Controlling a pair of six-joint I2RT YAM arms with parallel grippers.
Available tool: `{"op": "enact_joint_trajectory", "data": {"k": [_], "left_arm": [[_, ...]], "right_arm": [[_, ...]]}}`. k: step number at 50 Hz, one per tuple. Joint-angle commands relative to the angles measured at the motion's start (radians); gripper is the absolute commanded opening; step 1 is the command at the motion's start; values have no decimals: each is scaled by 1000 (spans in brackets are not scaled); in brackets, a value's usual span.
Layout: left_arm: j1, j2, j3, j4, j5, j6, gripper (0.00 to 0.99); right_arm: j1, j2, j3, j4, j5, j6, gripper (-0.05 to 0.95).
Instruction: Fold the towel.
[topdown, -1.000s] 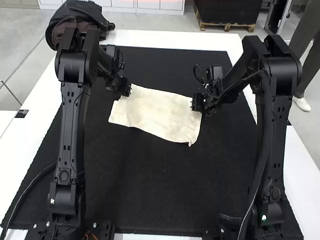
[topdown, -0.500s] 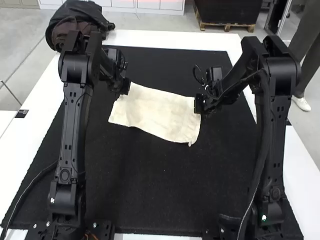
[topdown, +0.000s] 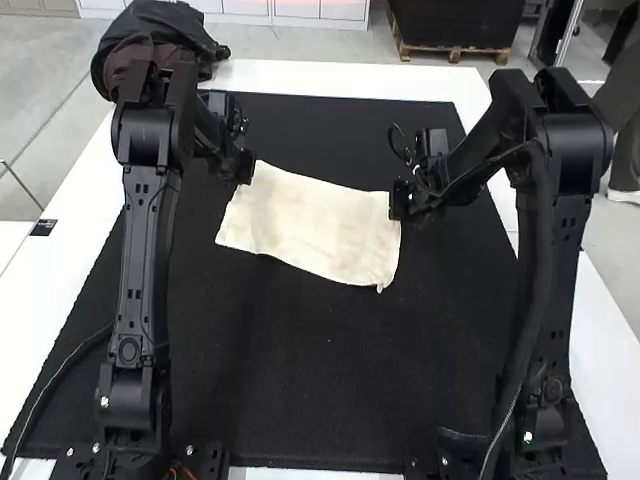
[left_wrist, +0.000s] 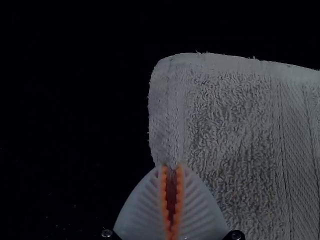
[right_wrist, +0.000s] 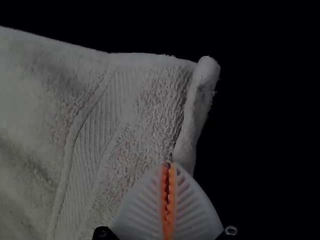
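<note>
cream towel (topdown: 310, 225) lying fairly flat on the black mat (topdown: 330, 380), which covers much of the white surface (topdown: 60, 260). i have my left gripper (topdown: 243, 168) at its left edge, near the far corner, fingers (left_wrist: 142, 212) clamped on the cloth. my right gripper (topdown: 398, 200) is at the right edge, fingers (right_wrist: 192, 212) pinching a narrow, curled strip of it.

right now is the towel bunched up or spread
Spread: the towel lies wide, nearly flat on the black mat, one edge rolled over at the right tool. Whether it's doubled, I cannot tell.
</note>
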Motion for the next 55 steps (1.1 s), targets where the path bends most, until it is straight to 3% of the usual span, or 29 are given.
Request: {"op": "enact_joint_trajectory", "data": {"k": [1, 19, 36, 55], "left_arm": [[27, -69, 20, -2, 19, 2, 28], [24, -131, 20, -25, 52, -36, 28], [33, -171, 14, -125, 76, -36, 28], [47, -273, -90, -163, 96, -36, 28]], "right_arm": [[-19, -71, -5, 4, -7, 10, -25], [-25, -154, -11, -34, -61, 35, -25], [-45, -232, -52, -96, -114, 43, -25], [-53, -328, -86, -203, -197, 50, -25]]}}
